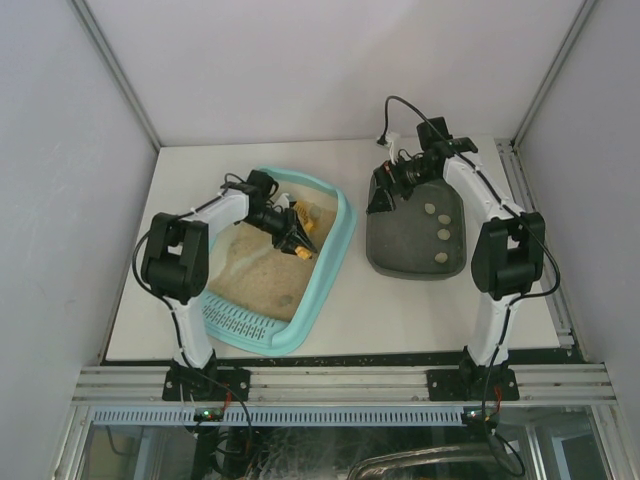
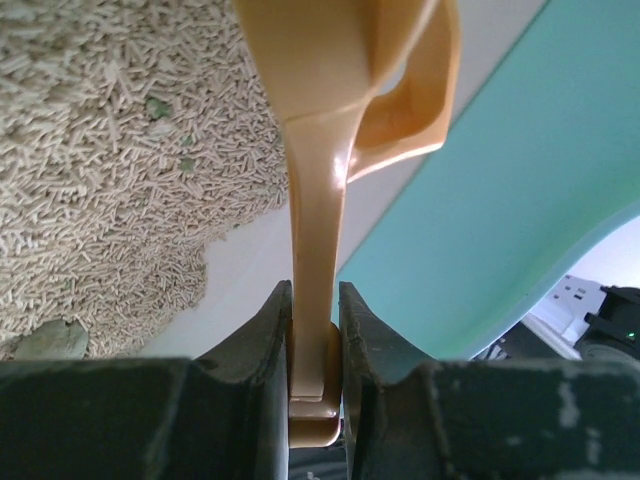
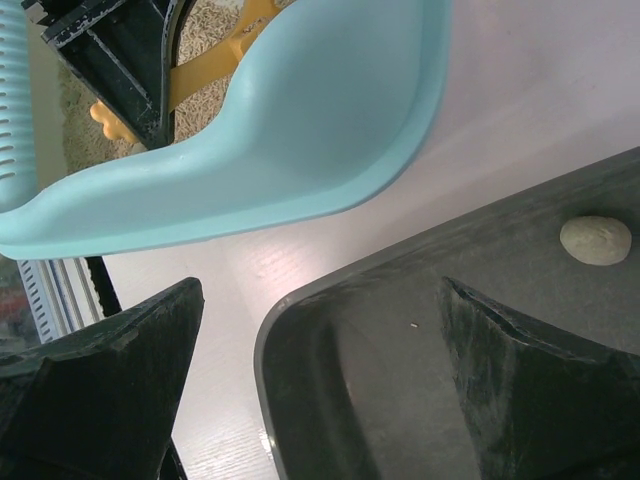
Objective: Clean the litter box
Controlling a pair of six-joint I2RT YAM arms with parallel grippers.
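Note:
The litter box (image 1: 335, 250) is a light turquoise tray holding tan pellet litter (image 1: 255, 270), with a slotted grate (image 1: 235, 320) at its near end. My left gripper (image 1: 292, 238) reaches into its far right part and is shut on the handle of a yellow-orange scoop (image 1: 303, 243). In the left wrist view the scoop handle (image 2: 318, 250) is pinched between the jaws of the left gripper (image 2: 315, 310), above the litter (image 2: 100, 150) and beside the turquoise wall (image 2: 500, 200). My right gripper (image 1: 384, 192) hangs open over the far left corner of the dark grey tray (image 1: 400, 250).
Four pale lumps (image 1: 443, 234) lie in the grey tray. One lump (image 3: 595, 240) shows in the right wrist view, beside the grey tray's rim (image 3: 300, 310) and the litter box's outer wall (image 3: 300, 130). A greyish lump (image 1: 286, 299) sits in the litter. White walls enclose the table.

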